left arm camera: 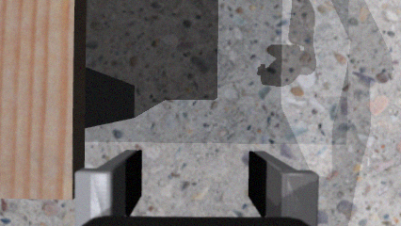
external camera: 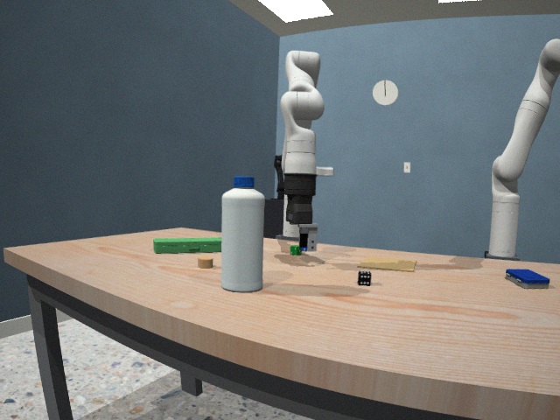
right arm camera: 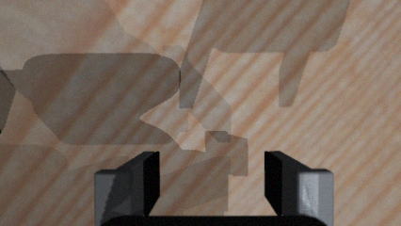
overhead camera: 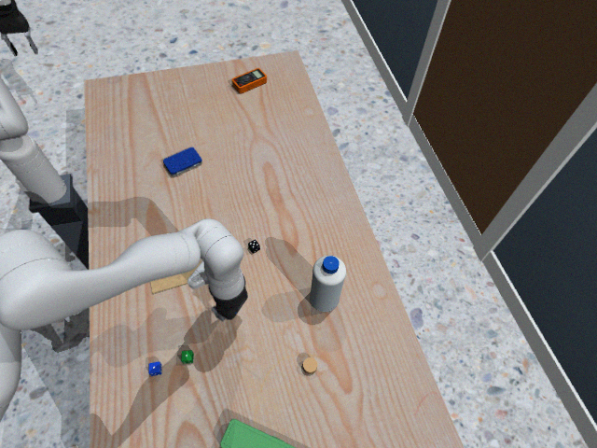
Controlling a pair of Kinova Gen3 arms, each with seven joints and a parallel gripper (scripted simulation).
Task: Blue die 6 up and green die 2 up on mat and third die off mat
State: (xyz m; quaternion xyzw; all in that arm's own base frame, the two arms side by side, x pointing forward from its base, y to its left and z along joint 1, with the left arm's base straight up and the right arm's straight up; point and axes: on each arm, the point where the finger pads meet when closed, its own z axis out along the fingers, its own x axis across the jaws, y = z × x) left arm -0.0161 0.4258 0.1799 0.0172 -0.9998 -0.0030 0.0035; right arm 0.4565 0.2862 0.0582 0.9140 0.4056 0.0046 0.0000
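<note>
The blue die [overhead camera: 154,369] [external camera: 304,248] and green die [overhead camera: 187,357] [external camera: 295,249] lie on the table, off the mat, close together; their top faces are too small to read. The black die [overhead camera: 253,246] [external camera: 364,277] lies off the tan mat [overhead camera: 166,284] [external camera: 388,264], which the right arm partly hides in the top view. My right gripper [overhead camera: 221,315] [external camera: 308,244] [right arm camera: 212,173] is open and empty above the table, beside the green die; neither die shows clearly in its wrist view. My left gripper [overhead camera: 20,44] [left arm camera: 195,173] is open and empty, out over the floor.
A white bottle [overhead camera: 326,287] [external camera: 242,244] stands beyond the right gripper. A round wooden piece [overhead camera: 309,366] [external camera: 205,262] and a green case [overhead camera: 255,438] [external camera: 185,245] lie on the dice's side of the table. A blue box [overhead camera: 182,161] [external camera: 527,277] and an orange multimeter [overhead camera: 249,80] lie beyond the mat.
</note>
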